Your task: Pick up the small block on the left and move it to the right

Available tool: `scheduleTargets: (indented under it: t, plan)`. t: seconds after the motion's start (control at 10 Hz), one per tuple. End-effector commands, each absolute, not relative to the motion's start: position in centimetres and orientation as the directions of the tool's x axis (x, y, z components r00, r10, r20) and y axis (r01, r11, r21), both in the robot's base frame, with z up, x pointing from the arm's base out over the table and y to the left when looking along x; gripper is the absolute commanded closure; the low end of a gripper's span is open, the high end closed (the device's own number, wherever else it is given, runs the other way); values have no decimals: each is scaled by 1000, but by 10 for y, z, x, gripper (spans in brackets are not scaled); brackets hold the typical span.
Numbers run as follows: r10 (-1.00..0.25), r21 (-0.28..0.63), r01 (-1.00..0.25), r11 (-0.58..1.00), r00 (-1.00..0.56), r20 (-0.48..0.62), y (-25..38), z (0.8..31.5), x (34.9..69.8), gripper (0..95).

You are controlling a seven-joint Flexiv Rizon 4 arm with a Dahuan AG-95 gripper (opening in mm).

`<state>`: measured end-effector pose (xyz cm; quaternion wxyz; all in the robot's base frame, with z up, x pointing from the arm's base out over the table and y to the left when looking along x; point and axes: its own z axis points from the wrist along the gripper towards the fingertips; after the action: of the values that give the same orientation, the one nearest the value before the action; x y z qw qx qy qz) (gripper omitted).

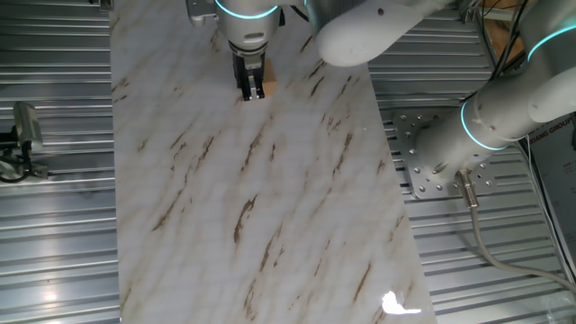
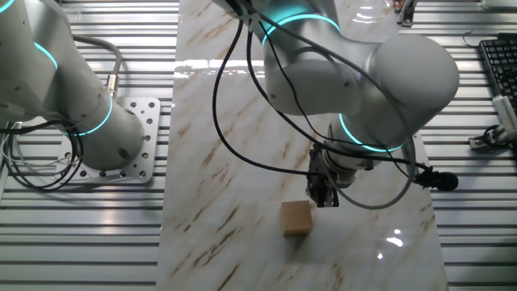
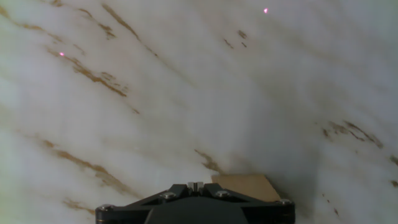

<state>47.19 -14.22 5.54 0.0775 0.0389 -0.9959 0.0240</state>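
One step in hand: approach; gripper (image 2: 323, 196) beside the small block (image 2: 296, 217), lower centre.
Jaws: closed, empty.
Next: centre over block.

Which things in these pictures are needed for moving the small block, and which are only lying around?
Needed for the job:
- small block
- gripper, next to the block, not holding it
- marble table

Only lying around:
- keyboard
- clamp
- second arm's base plate
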Motion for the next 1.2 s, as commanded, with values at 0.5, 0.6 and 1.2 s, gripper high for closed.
scheduleTargets:
  t: [0.5, 0.6, 1.2]
  plan:
    - [-81, -33, -87, 996, -984, 156, -144, 53, 474, 950]
    - [-81, -34, -88, 996, -984, 156, -144, 53, 474, 950]
    - [-146, -7, -149, 989, -976, 161, -144, 53, 474, 950]
